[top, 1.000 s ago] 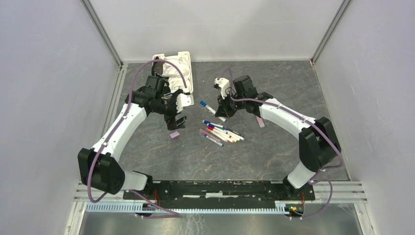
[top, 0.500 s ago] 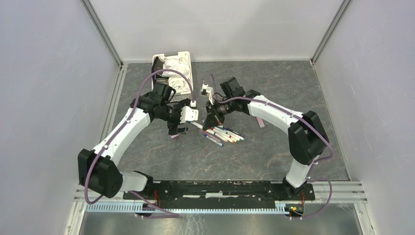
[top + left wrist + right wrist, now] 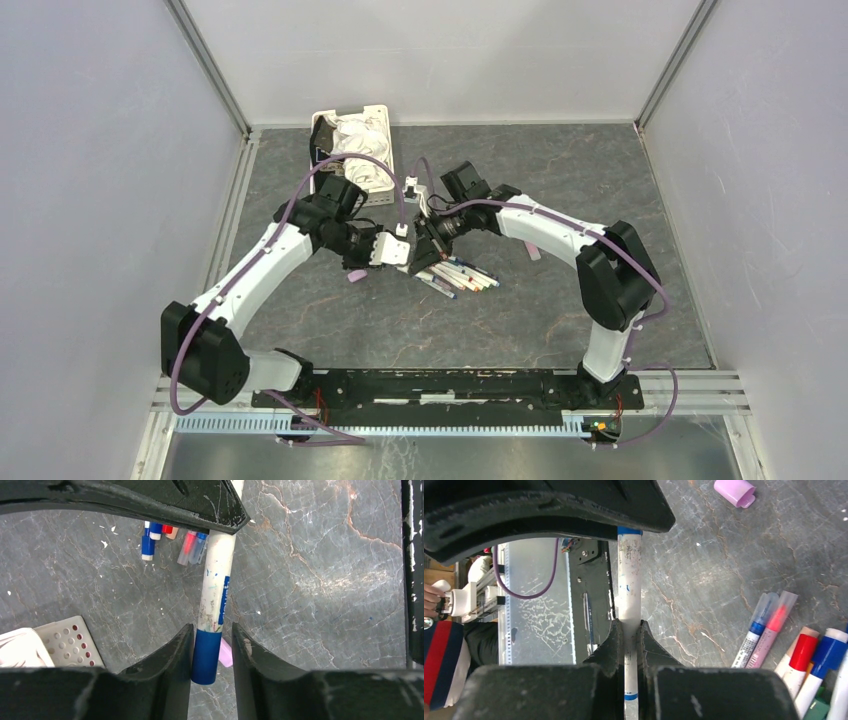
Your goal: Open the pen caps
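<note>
My right gripper is shut on a white pen barrel and holds it above the table. The pen's blue cap sits between the jaws of my left gripper. The left finger touches the cap, while a narrow gap remains on the right side. Both grippers meet at the table's middle, left and right. A loose pink cap lies on the table below them, also seen in the right wrist view. Several capped pens lie just right of the grippers.
A white slotted basket holding white cloth stands at the back left. A pink pen lies under the right arm. The pile of pens shows red and blue caps. The loose pink cap lies under the left arm.
Both arms have swung inward and met over the table's middle. The right gripper carried the pen leftward; the left jaws have narrowed from wide open to close around the blue cap.
</note>
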`<control>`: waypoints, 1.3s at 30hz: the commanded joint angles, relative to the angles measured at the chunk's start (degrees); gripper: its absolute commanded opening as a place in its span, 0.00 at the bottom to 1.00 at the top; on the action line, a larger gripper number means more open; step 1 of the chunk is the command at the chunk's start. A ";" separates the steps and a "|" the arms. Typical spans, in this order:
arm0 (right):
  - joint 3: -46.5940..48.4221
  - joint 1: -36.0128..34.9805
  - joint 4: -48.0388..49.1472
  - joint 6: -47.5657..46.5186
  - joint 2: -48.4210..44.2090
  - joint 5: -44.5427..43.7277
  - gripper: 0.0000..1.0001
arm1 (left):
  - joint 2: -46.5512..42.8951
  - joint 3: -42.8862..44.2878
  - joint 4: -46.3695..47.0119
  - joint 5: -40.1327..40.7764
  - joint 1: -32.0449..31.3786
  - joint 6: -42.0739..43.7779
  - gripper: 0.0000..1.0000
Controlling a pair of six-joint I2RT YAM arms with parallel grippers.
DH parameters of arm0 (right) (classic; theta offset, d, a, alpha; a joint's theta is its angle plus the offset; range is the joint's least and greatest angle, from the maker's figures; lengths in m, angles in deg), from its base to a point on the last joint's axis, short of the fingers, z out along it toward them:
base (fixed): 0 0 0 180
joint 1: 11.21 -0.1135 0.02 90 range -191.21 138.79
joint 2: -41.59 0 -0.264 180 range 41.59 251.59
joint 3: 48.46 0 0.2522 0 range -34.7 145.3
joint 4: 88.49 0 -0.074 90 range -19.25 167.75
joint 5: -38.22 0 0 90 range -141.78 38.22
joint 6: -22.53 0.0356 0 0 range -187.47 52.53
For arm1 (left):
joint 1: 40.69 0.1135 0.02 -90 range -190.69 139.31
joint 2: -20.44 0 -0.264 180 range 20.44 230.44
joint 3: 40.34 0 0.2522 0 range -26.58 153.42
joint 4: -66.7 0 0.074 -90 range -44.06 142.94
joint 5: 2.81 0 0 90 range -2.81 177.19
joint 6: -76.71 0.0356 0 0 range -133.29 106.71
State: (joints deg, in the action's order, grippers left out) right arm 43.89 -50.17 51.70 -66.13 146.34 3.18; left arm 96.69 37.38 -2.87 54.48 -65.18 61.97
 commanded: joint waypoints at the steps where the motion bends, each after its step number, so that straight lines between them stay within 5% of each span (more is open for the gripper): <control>1: 1.17 -0.08 4.77 2.40 0.12 3.74 0.00 | 0.15 -0.24 -3.64 -0.21 -1.30 3.40 0.33; 5: -0.03 -0.20 5.54 2.91 0.31 3.92 0.15 | -0.06 0.24 -3.66 0.82 -1.70 3.59 0.04; 8: -1.85 -0.69 10.93 7.41 0.54 4.24 0.36 | -0.05 0.61 -3.66 0.66 -1.85 3.45 0.02; 13: -1.06 -2.70 17.94 13.26 3.33 6.28 0.41 | -0.05 1.39 -3.68 0.55 -1.96 3.23 0.02; 19: 1.42 -4.07 18.31 14.61 6.16 7.08 0.32 | -0.56 1.86 -3.69 0.73 -1.96 2.91 0.02; 24: -0.94 -3.59 15.26 11.82 4.66 5.65 0.00 | -0.66 1.12 -3.47 4.18 -1.83 3.62 0.02; 34: -12.98 1.95 7.23 3.00 -3.00 1.55 0.00 | 3.20 1.52 -2.96 9.78 10.63 11.82 0.02; 39: -12.56 5.28 3.97 0.87 -4.62 -2.90 0.00 | 3.69 -1.11 2.37 9.62 11.75 10.32 0.02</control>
State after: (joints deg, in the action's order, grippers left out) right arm 30.53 -46.74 59.00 -61.50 145.16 3.83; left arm 100.47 37.36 -4.47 63.42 -53.14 70.45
